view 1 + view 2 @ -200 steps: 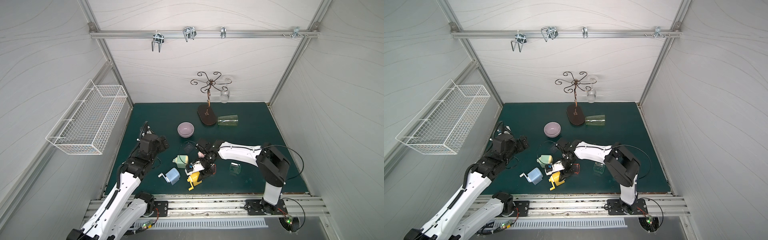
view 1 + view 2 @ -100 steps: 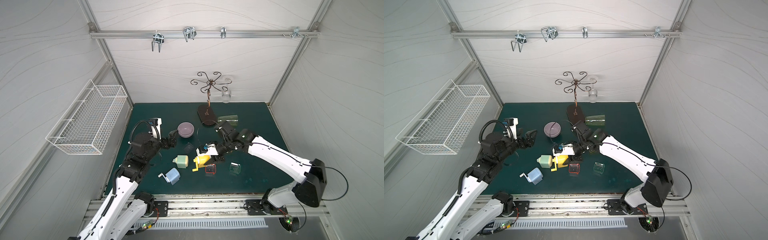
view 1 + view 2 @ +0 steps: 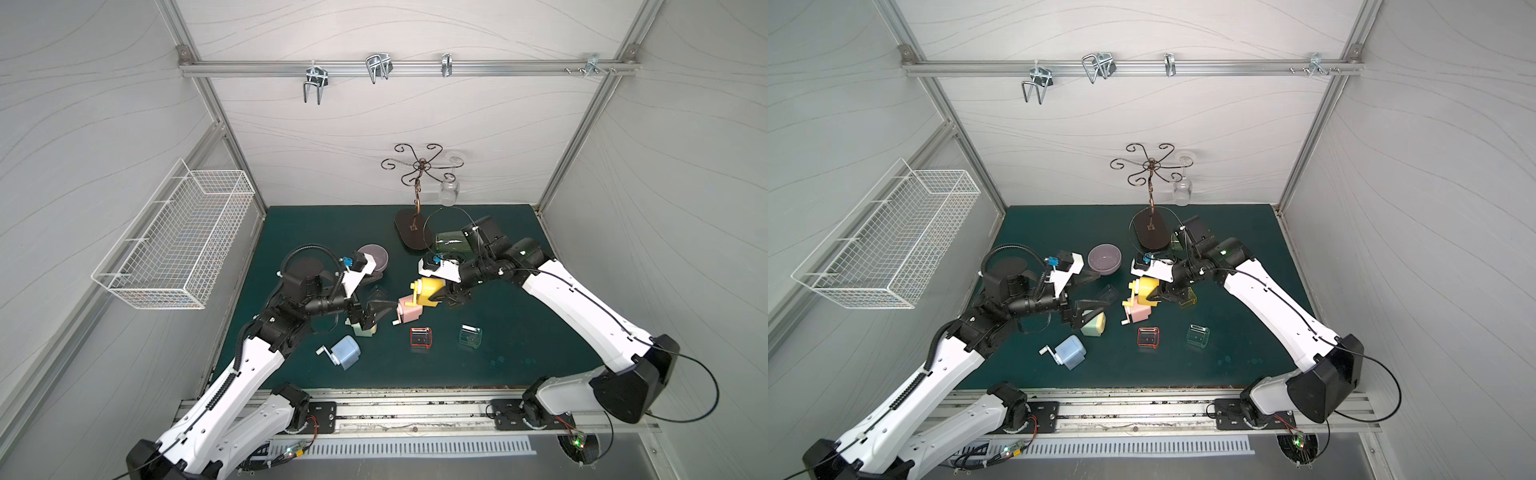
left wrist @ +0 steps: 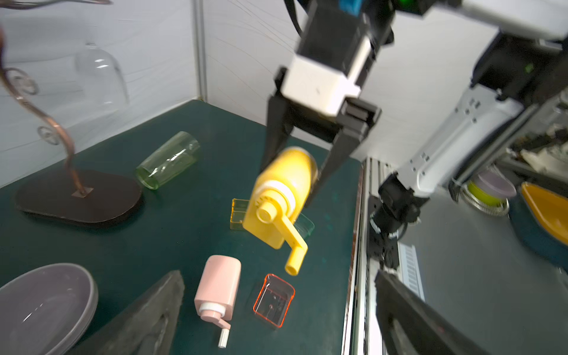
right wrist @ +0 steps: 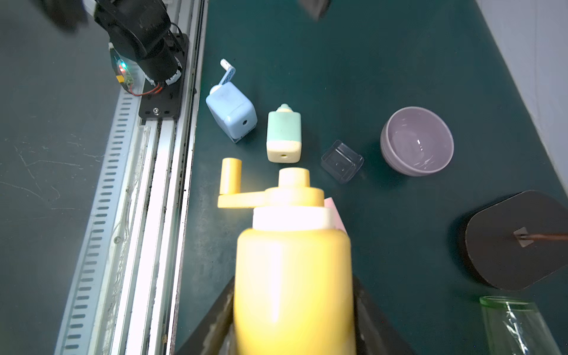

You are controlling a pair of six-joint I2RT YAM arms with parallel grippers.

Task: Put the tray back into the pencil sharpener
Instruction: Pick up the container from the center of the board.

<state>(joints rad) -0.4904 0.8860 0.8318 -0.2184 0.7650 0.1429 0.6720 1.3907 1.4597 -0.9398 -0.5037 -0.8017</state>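
the right gripper (image 4: 290, 178) is clenched on the yellow pencil sharpener (image 3: 428, 291), one finger on each side of its body, and holds it tilted above the desk (image 3: 519, 291). the crank end faces the left gripper (image 3: 374, 314). that gripper is released, its fingers spread wide with nothing between them, and it hangs just above the mint sharpener (image 5: 283, 135).

the yellow tray (image 4: 238, 213) lies on the desk outside any sharpener. in the left wrist view the held sharpener partly hides it. in a top view it shows just beside the right gripper (image 3: 1187, 297), on the side away from the left arm.

a pink sharpener (image 3: 409, 313) lies on its side below the yellow one, between the two grippers. nearer the front rail sit an orange tray (image 3: 420, 337) and a clear greenish tray (image 3: 470, 336), apart from each other. a blue sharpener (image 3: 345, 352) rests near the front edge, on the left arm's side.

a dark clear tray (image 5: 341, 161) sits between the mint sharpener and the purple bowl (image 3: 1104, 258). at the back stands a dark-based wire stand (image 3: 411, 232) (a wine glass (image 3: 449, 193) hangs upside down from it), with a green glass (image 4: 167, 159) lying on its side beside the base.
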